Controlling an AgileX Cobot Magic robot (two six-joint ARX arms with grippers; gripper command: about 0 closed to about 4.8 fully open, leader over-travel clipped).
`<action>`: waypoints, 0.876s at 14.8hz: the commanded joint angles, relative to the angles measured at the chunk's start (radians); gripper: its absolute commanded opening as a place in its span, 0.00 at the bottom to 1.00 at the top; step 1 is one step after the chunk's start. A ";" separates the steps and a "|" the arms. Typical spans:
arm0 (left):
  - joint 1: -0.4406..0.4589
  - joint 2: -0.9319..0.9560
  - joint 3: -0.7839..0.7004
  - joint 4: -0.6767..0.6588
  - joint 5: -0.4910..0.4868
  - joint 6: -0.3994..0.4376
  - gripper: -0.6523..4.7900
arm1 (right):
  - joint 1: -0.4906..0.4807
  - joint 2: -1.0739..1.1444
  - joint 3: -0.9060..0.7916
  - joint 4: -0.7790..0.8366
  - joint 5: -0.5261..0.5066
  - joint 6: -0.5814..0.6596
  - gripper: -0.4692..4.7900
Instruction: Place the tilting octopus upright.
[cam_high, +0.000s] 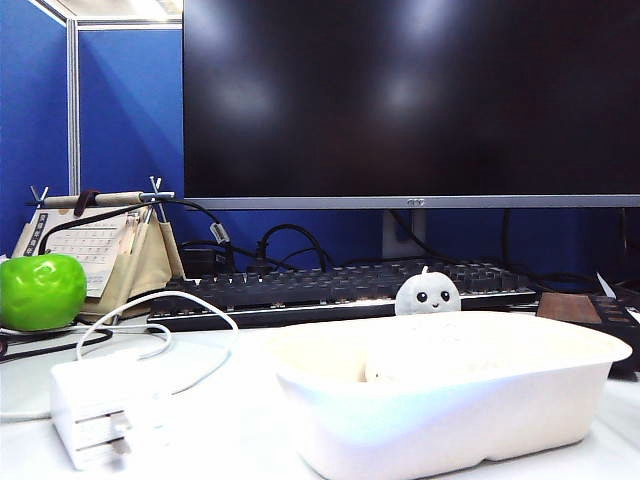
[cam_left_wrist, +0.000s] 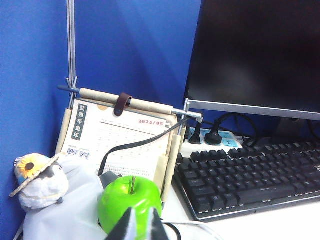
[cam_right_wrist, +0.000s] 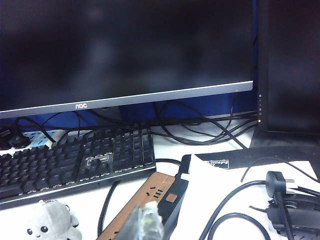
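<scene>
The octopus (cam_high: 428, 294), a small pale grey plush with black dot eyes and a tiny smile, stands head up behind the far rim of the white tray (cam_high: 480, 400), facing the exterior camera. In the right wrist view the octopus (cam_right_wrist: 50, 222) sits on the table in front of the keyboard. My right gripper (cam_right_wrist: 147, 212) is shut and empty, hovering beside the octopus and apart from it, over a wood-topped power strip (cam_right_wrist: 150, 192). My left gripper (cam_left_wrist: 141, 219) is open by a narrow gap with nothing in it, pointing at the green apple (cam_left_wrist: 127, 200) beyond. Neither gripper shows in the exterior view.
A rounded white lump (cam_high: 400, 360) lies inside the tray. A black keyboard (cam_high: 330, 285) and a monitor (cam_high: 410, 100) stand behind. The apple (cam_high: 40, 290), a desk calendar (cam_high: 90, 245) and a white adapter (cam_high: 95, 410) with cable are on the left. Cables and plugs (cam_right_wrist: 275, 182) lie on the right.
</scene>
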 joint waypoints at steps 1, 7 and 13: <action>0.002 0.000 0.001 0.006 0.003 -0.003 0.21 | 0.011 -0.017 -0.038 0.084 -0.010 0.003 0.08; 0.002 0.000 0.001 0.006 0.003 -0.003 0.21 | 0.240 -0.010 -0.142 0.214 0.229 -0.005 0.08; 0.002 0.000 0.001 0.006 0.003 -0.003 0.21 | 0.272 -0.008 -0.183 0.261 0.255 -0.142 0.08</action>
